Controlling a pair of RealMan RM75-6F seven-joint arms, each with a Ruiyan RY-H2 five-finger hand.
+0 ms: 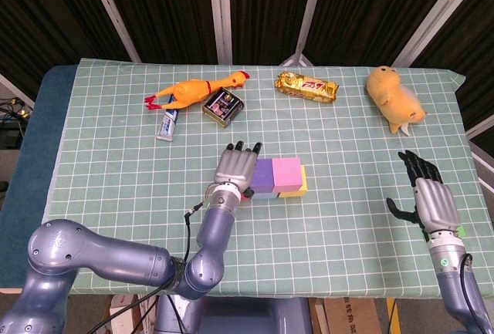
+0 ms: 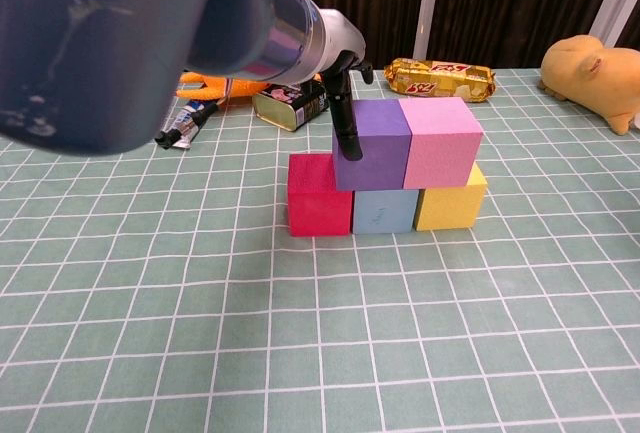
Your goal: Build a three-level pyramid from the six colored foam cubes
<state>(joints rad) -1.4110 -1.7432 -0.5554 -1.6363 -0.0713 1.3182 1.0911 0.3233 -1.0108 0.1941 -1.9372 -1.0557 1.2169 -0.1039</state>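
From the head view your left hand [image 1: 235, 166] rests open-fingered against the purple cube [image 1: 264, 173], right hand [image 1: 432, 197] spread and empty, while the chest view shows two levels done, the red cube [image 2: 319, 196] in the bottom one, top cube unplaced and unseen.

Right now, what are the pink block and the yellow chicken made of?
The pink block looks like soft foam: matte, no shine, slightly fuzzy edges. The yellow chicken looks like rubber or soft plastic: a smooth, slightly glossy orange-yellow skin with red feet and comb. That is only how they look; the pictures cannot confirm it.
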